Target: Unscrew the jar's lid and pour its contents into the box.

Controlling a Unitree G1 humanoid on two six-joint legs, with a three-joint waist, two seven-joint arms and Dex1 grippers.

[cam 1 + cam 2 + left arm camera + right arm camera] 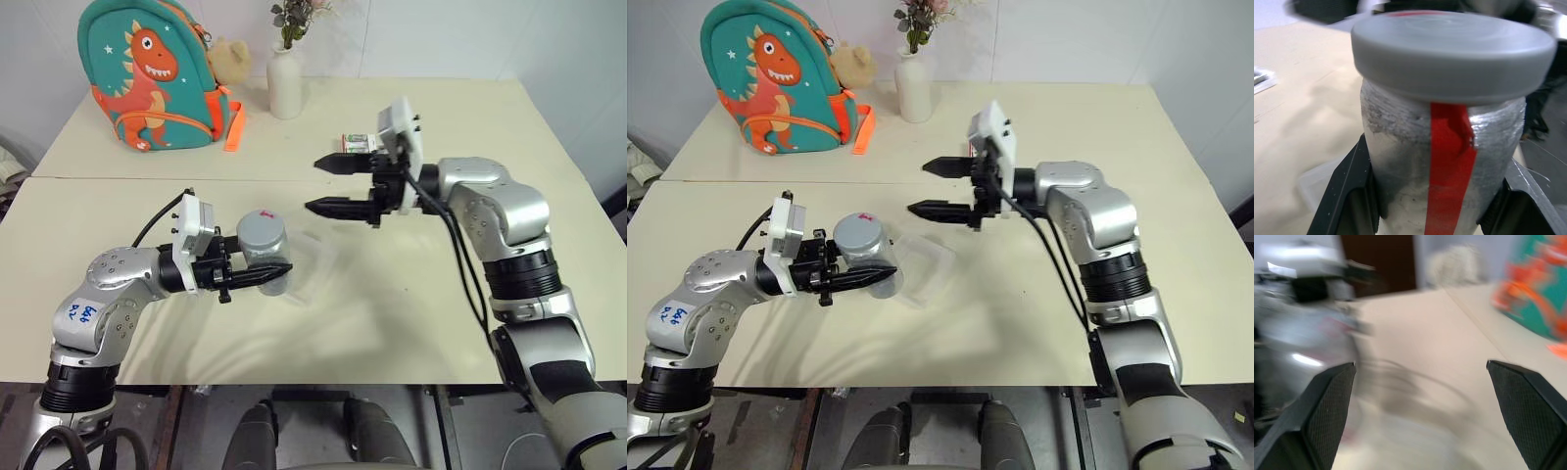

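The jar (261, 253), small and silvery with a red tape strip (1447, 161), is held well above the table with my left gripper (266, 268) shut on its body. Black fingers (1344, 196) press on both of its sides. The grey lid (262, 226) sits on top of the jar. The contents are hidden inside. The box (927, 264), a shallow clear tray, lies on the table right beside and partly under the jar. My right gripper (313, 184) hangs open, up and to the right of the lid, pointing toward it with nothing between its fingers (1327, 406).
On the far table stand a teal dinosaur backpack (152, 73) with a plush toy (231, 59), and a white vase (284, 83). A small green-white packet (355, 143) lies behind my right gripper. A seam (118, 178) separates the two tables.
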